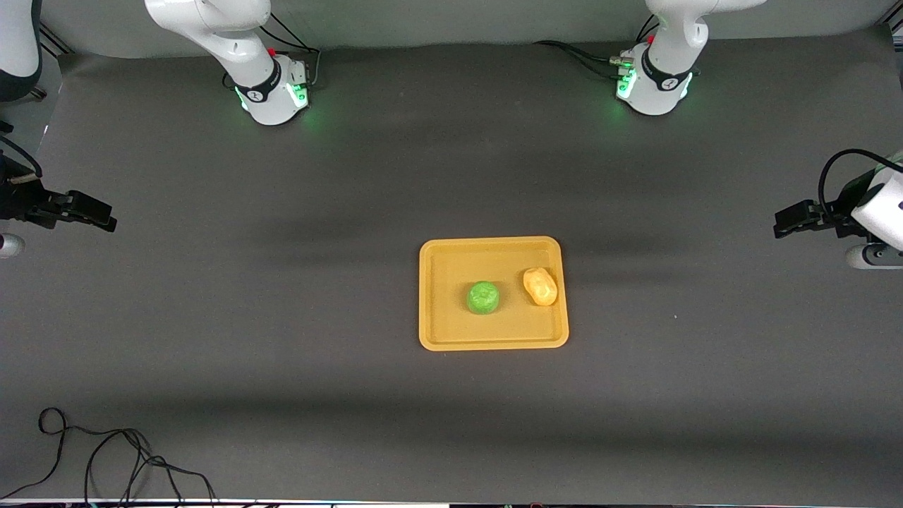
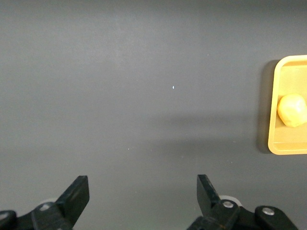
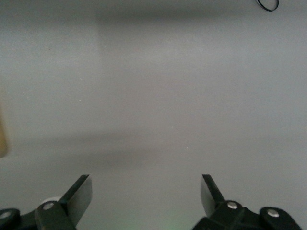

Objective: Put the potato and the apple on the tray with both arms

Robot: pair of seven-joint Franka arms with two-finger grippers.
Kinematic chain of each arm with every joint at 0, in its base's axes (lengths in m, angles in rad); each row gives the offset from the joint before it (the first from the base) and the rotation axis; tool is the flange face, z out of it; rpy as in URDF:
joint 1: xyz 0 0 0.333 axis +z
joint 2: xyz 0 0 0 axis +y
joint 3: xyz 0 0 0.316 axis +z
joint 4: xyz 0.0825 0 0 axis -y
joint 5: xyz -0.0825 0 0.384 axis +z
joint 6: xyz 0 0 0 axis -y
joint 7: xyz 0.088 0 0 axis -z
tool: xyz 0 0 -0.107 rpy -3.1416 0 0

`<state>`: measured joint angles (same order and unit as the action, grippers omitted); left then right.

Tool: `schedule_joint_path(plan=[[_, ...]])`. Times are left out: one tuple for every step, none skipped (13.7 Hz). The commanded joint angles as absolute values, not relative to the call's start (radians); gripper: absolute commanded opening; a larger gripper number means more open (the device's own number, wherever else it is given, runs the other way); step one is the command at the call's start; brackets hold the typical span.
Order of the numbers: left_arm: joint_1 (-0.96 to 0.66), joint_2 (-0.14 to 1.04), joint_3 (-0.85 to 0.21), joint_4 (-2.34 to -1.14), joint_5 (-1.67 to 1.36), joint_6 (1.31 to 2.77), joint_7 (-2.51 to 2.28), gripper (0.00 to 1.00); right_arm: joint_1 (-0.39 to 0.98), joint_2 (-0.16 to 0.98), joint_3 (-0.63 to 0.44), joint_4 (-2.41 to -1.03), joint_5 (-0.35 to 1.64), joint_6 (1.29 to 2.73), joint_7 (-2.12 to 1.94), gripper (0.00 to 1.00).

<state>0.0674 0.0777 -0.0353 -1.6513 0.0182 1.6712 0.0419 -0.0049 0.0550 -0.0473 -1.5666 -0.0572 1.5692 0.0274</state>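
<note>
The yellow-orange tray [image 1: 441,331] lies at the middle of the dark table. The green apple [image 1: 483,297] sits on it near its middle. The potato [image 1: 540,286] lies on it beside the apple, toward the left arm's end. My left gripper [image 1: 778,226] is open and empty over the table's edge at the left arm's end, well away from the tray. Its wrist view shows the open gripper [image 2: 142,184], part of the tray [image 2: 283,146] and the potato [image 2: 292,109]. My right gripper [image 1: 111,220] is open and empty at the right arm's end; it also shows in its wrist view [image 3: 146,184].
A dark grey mat [image 1: 282,317] covers the table. A loose black cable [image 1: 106,458] lies at the near corner at the right arm's end. The two green-lit arm bases [image 1: 275,92] [image 1: 652,85] stand along the edge farthest from the camera.
</note>
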Motion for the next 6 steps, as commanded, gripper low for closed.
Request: schedule_joint_path(plan=[[0.069,0.055,-0.038,-1.626,0.026,1.655,0.046,1.0,-0.005,0.04,-0.048,-1.575,-0.019,1.569,0.015,1.0],[0.068,0.055,-0.04,-1.62,0.026,1.651,0.046,1.0,-0.005,0.04,-0.048,-1.574,-0.002,1.562,0.014,1.0],[0.067,0.054,-0.04,-1.62,0.026,1.651,0.046,1.0,-0.005,0.04,-0.048,-1.575,0.002,1.562,0.014,1.0],[0.067,0.055,-0.04,-1.62,0.028,1.651,0.046,1.0,-0.005,0.038,-0.048,-1.574,0.003,1.56,0.014,1.0],[0.069,0.055,-0.04,-1.621,0.026,1.649,0.054,1.0,-0.005,0.038,-0.048,-1.574,0.003,1.56,0.014,1.0],[0.068,0.055,-0.04,-1.62,0.026,1.635,0.058,1.0,-0.005,0.038,-0.048,-1.574,0.003,1.56,0.014,1.0]])
